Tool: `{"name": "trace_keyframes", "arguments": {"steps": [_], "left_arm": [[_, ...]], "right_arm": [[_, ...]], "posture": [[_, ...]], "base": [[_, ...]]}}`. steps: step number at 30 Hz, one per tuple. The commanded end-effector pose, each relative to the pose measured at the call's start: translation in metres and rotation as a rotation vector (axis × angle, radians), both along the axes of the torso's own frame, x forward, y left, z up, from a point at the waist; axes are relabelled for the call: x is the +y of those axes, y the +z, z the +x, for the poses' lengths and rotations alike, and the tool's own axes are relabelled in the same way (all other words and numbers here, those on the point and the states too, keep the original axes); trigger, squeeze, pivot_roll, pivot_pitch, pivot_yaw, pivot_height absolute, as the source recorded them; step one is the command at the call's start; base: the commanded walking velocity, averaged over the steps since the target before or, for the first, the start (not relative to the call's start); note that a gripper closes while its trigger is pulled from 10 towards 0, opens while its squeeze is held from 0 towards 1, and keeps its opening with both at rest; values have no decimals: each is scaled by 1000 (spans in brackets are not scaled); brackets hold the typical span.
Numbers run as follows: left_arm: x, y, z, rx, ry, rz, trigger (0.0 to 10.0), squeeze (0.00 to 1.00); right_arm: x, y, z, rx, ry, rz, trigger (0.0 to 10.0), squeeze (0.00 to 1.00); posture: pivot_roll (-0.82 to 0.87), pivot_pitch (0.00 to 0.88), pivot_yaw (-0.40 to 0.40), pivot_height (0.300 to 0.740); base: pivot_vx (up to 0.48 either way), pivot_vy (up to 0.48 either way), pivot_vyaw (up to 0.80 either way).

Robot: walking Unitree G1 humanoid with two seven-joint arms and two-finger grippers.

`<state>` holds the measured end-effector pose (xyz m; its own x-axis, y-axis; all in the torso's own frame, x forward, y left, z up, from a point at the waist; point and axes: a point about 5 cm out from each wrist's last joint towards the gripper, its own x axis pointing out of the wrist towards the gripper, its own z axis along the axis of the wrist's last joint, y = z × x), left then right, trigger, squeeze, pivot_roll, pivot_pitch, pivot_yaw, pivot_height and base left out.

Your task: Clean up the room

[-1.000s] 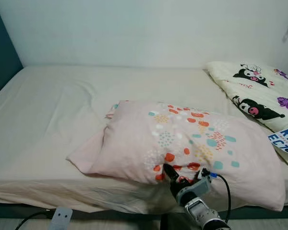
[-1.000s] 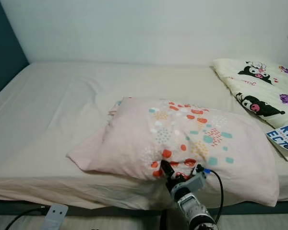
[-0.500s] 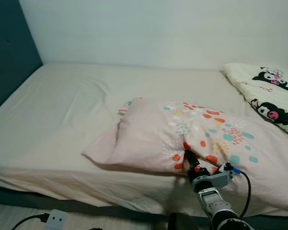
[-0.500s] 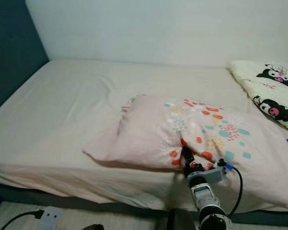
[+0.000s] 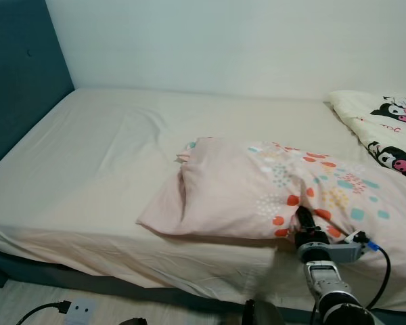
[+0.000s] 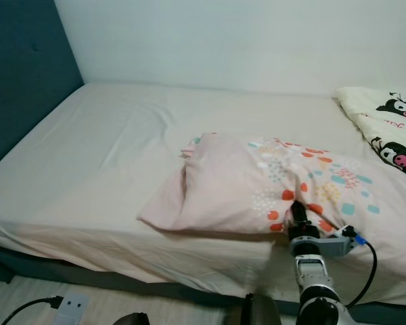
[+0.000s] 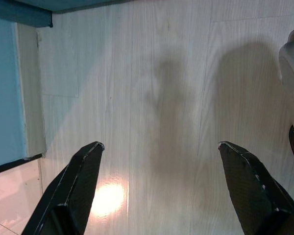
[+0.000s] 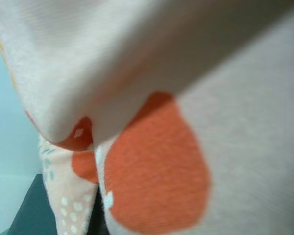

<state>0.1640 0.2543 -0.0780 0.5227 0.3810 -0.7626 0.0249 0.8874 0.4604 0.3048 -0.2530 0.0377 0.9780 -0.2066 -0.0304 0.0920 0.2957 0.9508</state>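
Left eye view: found the pink patterned pillow [image 5: 271, 193] lying across the lower middle and right of the frame, on the cream-sheeted bed [image 5: 88, 162], near its front edge. Saw the right gripper [image 5: 302, 218] at lower right, black fingers pinched into the pillow's near edge beside the orange spots. Compared with a second ago, noticed the teal headboard [image 5: 20, 81] now filling the upper left and the cartoon-print blanket [image 5: 386, 128] pushed toward the right border. Took that mostly for a turn of the head, though the pillow's place relative to the bed could not be judged with certainty. Judged the grip unchanged through it, and the pillow probably being drawn away from the headboard end.

Right eye view: showed the same scene, with a white power strip [image 6: 71, 308] and cable on the floor at lower left.

Left wrist view: looked down on pale wood-grain floor [image 7: 152, 98], with the left gripper [image 7: 159, 188] hanging idle, fingers spread wide and nothing between them. Caught a teal edge of the bed base along the top left.

Right wrist view: pressed close against pink cloth with a large orange spot at centre, blurred. Read this as the pillowcase bunched at the fingers, agreeing with a firm hold.
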Motion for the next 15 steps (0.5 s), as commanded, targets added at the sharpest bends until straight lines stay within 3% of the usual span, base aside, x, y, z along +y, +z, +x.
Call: {"name": "trace_keyframes", "arguments": {"steps": [1, 7, 8, 10, 12, 15], "left_arm": [[2, 0, -1, 13, -11, 5, 10000, 0], [0, -1, -2, 13, -8, 0, 10000, 0], [1, -1, -1, 10, -1, -1, 10000, 0], [1, -1, -1, 10, -1, -1, 10000, 0], [3, 3, 4, -22, 43, -8, 10000, 0], [3, 3, 4, -22, 43, -8, 10000, 0]], "right_arm": [[-15, 15, 4, -61, -64, -29, 0, 0], [-15, 29, 15, -66, -4, -150, 0, 0], [-13, 29, 17, -18, 29, -219, 0, 0], [-13, 29, 17, -18, 29, -219, 0, 0], [-5, 23, 18, 74, 98, -331, 0, 0], [-5, 23, 18, 74, 98, -331, 0, 0]], "posture": [[48, 0, -18, 505], [42, 0, -18, 505], [42, 0, -18, 505], [42, 0, -18, 505], [39, 0, -30, 505], [39, 0, -30, 505]], "base": [[0, 0, 0], [0, 0, 0], [0, 0, 0], [0, 0, 0], [0, 0, 0], [0, 0, 0]]}}
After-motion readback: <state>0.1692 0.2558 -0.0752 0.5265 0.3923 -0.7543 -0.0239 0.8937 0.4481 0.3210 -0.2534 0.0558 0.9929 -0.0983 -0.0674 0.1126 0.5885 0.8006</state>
